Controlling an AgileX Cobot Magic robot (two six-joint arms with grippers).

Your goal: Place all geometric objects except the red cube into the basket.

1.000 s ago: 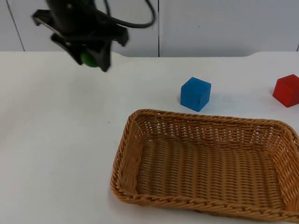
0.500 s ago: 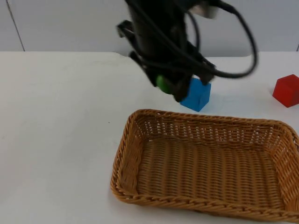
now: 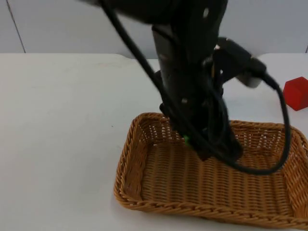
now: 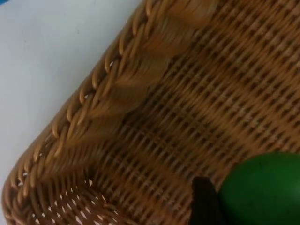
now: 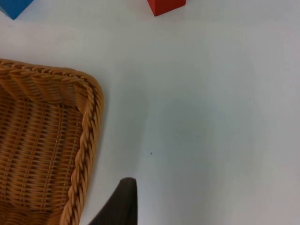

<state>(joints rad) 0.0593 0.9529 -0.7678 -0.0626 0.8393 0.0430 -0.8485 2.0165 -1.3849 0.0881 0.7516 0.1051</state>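
The left gripper (image 3: 195, 144) hangs over the basket (image 3: 144, 202), inside its far rim, with its fingers clamped on a green ball (image 4: 265, 190) just above the woven floor. The red cube (image 3: 295, 93) sits at the worktop's far right edge, and the blue cube (image 5: 14, 6) lies near the basket's far rim. The right gripper (image 5: 123, 201) waits above the bare worktop beside the basket; its fingers stand open.

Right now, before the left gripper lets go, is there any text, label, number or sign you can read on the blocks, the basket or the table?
None: no word, number, label or sign can be read anywhere.
Green object, held in the left gripper above the basket: plain.
Basket: bare wicker.
Red cube and blue cube: plain faces as far as they show.
White table: unmarked.
Right gripper, waiting beside the basket: no marking.
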